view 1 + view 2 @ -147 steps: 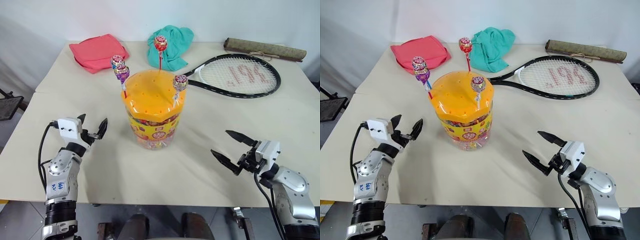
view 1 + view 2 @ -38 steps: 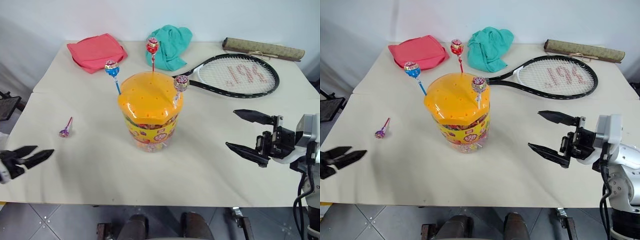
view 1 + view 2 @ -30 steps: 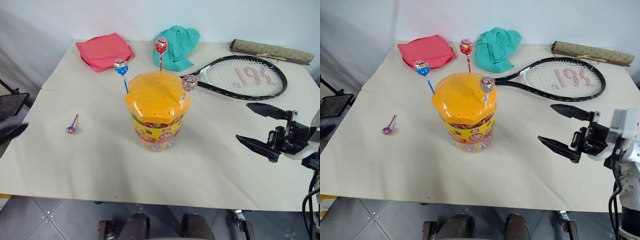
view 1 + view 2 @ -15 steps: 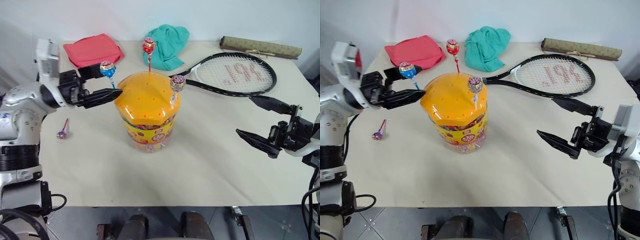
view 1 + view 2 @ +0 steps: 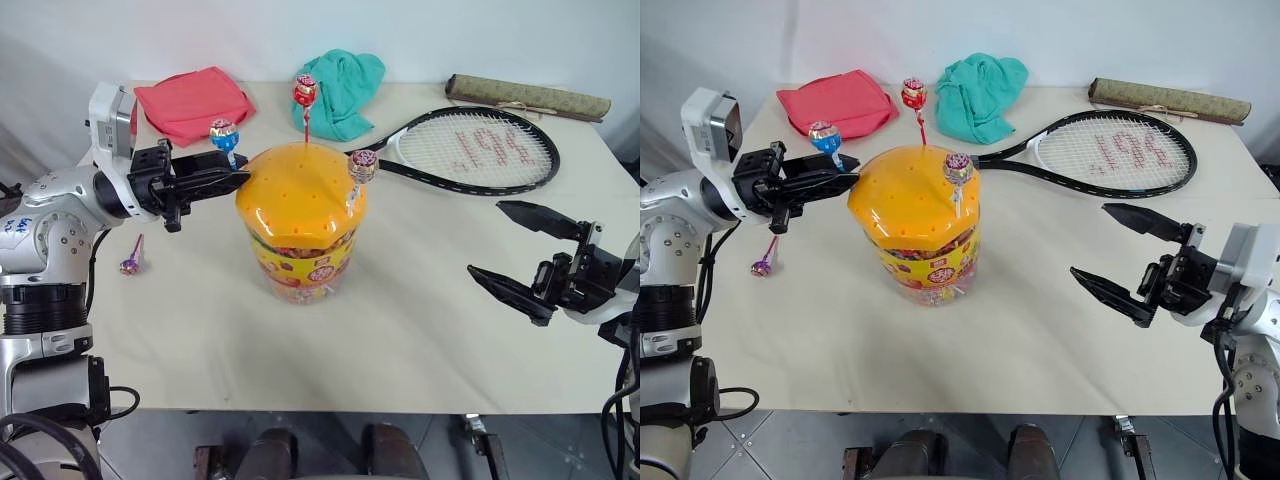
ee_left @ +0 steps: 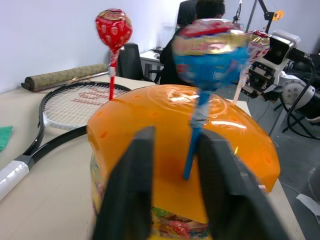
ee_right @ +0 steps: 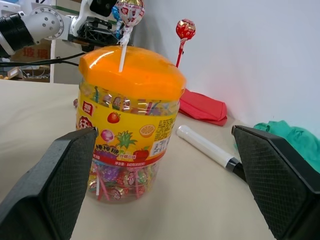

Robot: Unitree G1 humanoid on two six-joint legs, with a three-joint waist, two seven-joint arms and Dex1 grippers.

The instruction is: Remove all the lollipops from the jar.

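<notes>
The jar [image 5: 300, 240], a clear tub with an orange domed lid, stands mid-table. Three lollipops stick up from the lid: a blue one [image 5: 223, 131] on its left edge, a red one [image 5: 305, 92] at the back, a pinkish-silver one [image 5: 362, 162] on the right. A purple lollipop [image 5: 130, 265] lies on the table to the left. My left gripper [image 5: 238, 177] reaches in level from the left and is closing around the blue lollipop's stick [image 6: 192, 150], just above the lid. My right gripper [image 5: 487, 238] hovers open to the jar's right, holding nothing.
A tennis racket [image 5: 480, 150] lies behind and to the right of the jar. A red cloth [image 5: 195, 100] and a teal cloth [image 5: 340, 80] sit at the back, a rolled mat [image 5: 525, 95] at the far right back.
My left arm swung in from the left to the blue lollipop, and its fingers are now closing around the stick. The right gripper has risen and stayed open.
</notes>
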